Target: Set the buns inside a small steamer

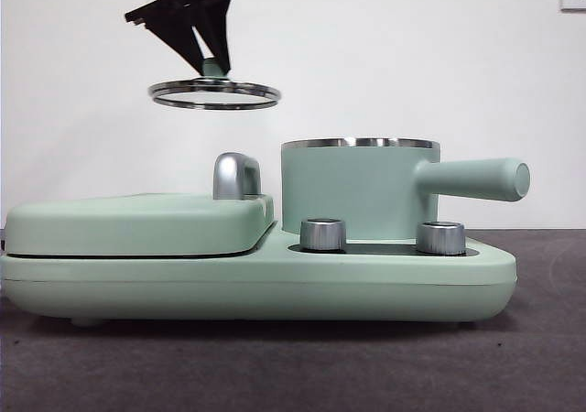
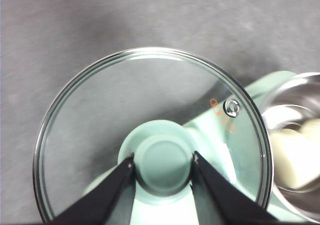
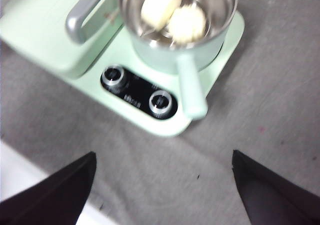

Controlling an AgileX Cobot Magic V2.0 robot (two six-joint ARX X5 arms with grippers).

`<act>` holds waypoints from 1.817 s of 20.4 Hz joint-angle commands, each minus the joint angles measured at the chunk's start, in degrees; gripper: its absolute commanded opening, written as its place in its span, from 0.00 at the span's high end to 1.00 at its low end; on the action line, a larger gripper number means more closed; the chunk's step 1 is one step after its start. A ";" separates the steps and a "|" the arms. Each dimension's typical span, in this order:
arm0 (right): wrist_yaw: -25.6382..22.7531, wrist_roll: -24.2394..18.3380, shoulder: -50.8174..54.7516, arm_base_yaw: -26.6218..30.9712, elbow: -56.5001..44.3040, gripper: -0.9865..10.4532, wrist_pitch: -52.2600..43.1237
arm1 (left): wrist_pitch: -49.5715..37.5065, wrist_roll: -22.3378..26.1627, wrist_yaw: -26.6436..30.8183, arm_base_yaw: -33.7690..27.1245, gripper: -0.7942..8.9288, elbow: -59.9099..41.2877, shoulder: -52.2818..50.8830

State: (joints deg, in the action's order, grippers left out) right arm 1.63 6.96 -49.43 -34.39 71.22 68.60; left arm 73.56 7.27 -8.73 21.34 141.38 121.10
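Both buns lie inside the small steamer (image 3: pixel 170 55), a mint-green pot with a steel rim and a long side handle. The smooth cream roll (image 3: pixel 160 6) rests against the ridged white bun (image 3: pixel 187 24). The left wrist view shows them as pale shapes, the buns (image 2: pixel 296 155), in the open pot. My left gripper (image 2: pixel 163 161) is shut on the green knob of the glass lid (image 2: pixel 125 105), holding it in the air above the griddle, left of the steamer (image 1: pixel 359 188); the lid (image 1: pixel 214 93) hangs level. My right gripper (image 3: pixel 162 185) is open, high above the table.
The steamer sits on a mint-green appliance base (image 1: pixel 256 284) with two steel dials (image 1: pixel 322 233). A flat hinged griddle (image 1: pixel 137 222) with a chrome handle (image 1: pixel 234 174) takes up its left side. Grey cloth covers the table around it.
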 commanded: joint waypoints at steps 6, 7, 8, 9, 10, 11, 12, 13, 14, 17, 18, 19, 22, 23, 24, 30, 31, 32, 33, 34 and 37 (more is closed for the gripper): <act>3.10 3.69 19.23 -1.70 -12.31 0.54 -5.75 | -1.11 -0.46 -0.11 5.73 0.83 2.69 -0.44; 3.10 4.28 20.61 -1.70 -12.68 0.54 -5.60 | -1.14 -0.46 -0.11 6.67 0.83 2.69 -0.44; 3.19 4.68 21.73 -1.70 -12.83 0.54 -5.51 | -1.14 -0.46 -0.11 7.67 0.83 2.69 -0.44; 3.50 4.70 22.64 -1.70 -12.83 0.54 -5.57 | -1.09 -0.46 -0.11 8.74 0.83 2.67 -0.44; 3.80 4.83 23.45 -1.70 -12.83 0.54 -5.60 | -1.11 -0.46 -0.11 9.86 0.83 2.67 -0.44; 4.37 4.85 24.06 -1.70 -12.83 0.54 -5.57 | -1.14 -0.44 -0.11 11.06 0.83 2.67 -0.44; 4.39 4.87 24.41 -1.70 -12.83 0.54 -5.57 | -1.18 -0.42 -0.11 12.17 0.83 2.67 -0.44; 4.42 4.87 24.68 -1.70 -12.83 0.54 -5.57 | -1.40 -0.37 -0.11 13.29 0.83 2.67 -0.44; 4.42 4.90 24.87 -1.70 -12.83 0.54 -5.57 | -1.62 -0.15 -0.11 14.34 0.83 2.67 -0.42; 4.46 5.14 24.87 -1.70 -12.83 0.54 -5.60 | -2.58 0.46 -0.11 16.72 0.83 2.64 -0.31; 4.50 5.14 24.87 -1.70 -12.83 0.54 -5.60 | -2.58 0.66 -0.11 17.16 0.83 2.64 -0.31; 4.59 5.11 24.87 -1.70 -12.83 0.54 -5.60 | -2.45 0.66 -0.11 17.57 0.86 2.62 -0.31; 4.68 5.05 24.87 -1.70 -12.83 0.54 -5.60 | -2.40 0.68 -0.55 18.38 0.90 2.54 -0.31; 4.87 5.05 24.87 -1.70 -12.83 0.54 -5.60 | -2.43 0.72 -1.09 18.43 0.90 2.54 -0.28; 5.05 5.07 24.87 -1.70 -12.83 0.54 -5.60 | -2.45 0.90 -2.12 18.43 0.90 2.54 -0.11; 5.03 5.09 24.87 -1.70 -12.83 0.54 -5.57 | -2.34 0.85 -3.56 18.43 0.90 2.54 2.73; 5.03 5.09 24.87 -1.70 -12.83 0.54 -5.57 | -2.29 0.85 -3.56 18.43 0.90 2.54 3.30; 5.03 5.09 24.87 -1.70 -12.83 0.54 -5.57 | -1.99 0.85 -3.80 18.43 0.90 2.51 3.87; 5.03 5.11 24.87 -1.70 -12.83 0.54 -5.57 | -1.95 0.85 -3.83 18.43 0.90 2.51 4.42; 5.03 5.11 24.87 -1.70 -12.83 0.54 -5.57 | -1.86 0.85 -3.83 18.43 0.90 2.51 4.72; 5.01 5.16 24.87 -1.70 -12.83 0.54 -5.57 | -1.95 0.85 -3.87 18.43 0.90 2.54 5.79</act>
State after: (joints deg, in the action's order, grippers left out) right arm 6.46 11.44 -24.45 -35.64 58.02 63.61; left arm 72.53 7.55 -12.01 39.24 141.53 125.95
